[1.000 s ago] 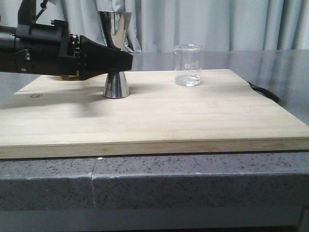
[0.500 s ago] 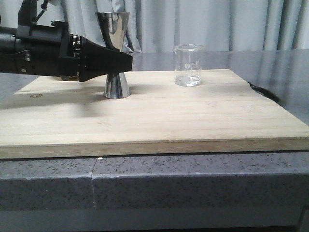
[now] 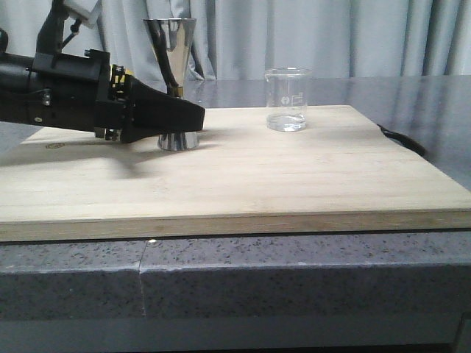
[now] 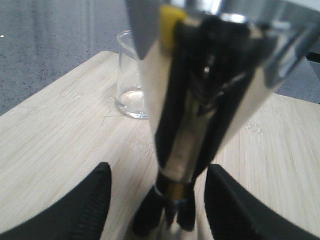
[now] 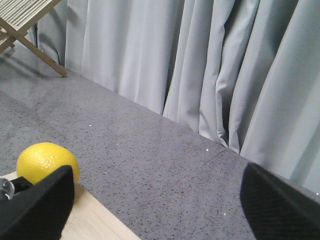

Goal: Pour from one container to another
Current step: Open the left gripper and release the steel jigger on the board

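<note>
The beaker (image 3: 286,99), holding a little clear liquid, is seen upright toward the back of a pale wooden board (image 3: 243,176). To its left on the board, well apart, stands the steel jigger (image 3: 173,81). The board is laid on a grey speckled counter (image 3: 221,279), backed by grey curtains (image 3: 309,37). The left gripper (image 4: 156,200) is spread wide around the jigger's waist, without visible contact. The right gripper's fingers (image 5: 35,205) are parted, holding nothing, near a lemon (image 5: 47,162).

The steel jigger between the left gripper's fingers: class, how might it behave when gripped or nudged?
The jigger looks tall on a narrow base, so it probably tips easily. Its polished, tapering sides may slip between the left gripper fingers. Likely rigid, not fragile.
</note>
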{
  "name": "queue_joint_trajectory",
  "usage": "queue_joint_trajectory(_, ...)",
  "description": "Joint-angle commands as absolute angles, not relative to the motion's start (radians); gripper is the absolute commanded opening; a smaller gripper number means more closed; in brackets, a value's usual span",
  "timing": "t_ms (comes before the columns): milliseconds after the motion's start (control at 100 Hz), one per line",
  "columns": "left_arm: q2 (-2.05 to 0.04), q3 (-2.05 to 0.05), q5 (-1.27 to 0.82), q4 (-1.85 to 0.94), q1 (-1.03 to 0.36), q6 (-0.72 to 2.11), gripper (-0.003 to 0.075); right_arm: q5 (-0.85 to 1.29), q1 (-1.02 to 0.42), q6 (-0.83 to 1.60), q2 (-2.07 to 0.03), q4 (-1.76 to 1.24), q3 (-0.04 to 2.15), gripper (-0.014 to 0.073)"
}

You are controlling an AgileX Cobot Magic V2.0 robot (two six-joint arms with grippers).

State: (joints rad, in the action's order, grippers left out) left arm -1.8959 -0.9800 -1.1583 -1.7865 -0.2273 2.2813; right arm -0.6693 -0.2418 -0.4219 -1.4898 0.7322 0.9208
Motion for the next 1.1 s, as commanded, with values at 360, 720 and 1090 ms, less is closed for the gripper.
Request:
queue_joint_trajectory(360,-1.827,-0.997,-1.257,-1.833,-0.232,2.191,0.0505,-0.737,-0.235,-0.412,-1.445,0.702,0.953,0.0609)
queue_joint_trajectory(720,-1.786,-0.997,-1.255,-1.784,-0.228,2.153,0.0505,-0.737,-0.235,-0.412,-1.445,0.702,0.953,0.0609)
queue_joint_trajectory(1090,-1.754,-0.997,-1.257,-1.727,-0.171,2.098,0.0505,-0.737,-0.235,-0.412,-1.445,0.702,0.953,0.0609)
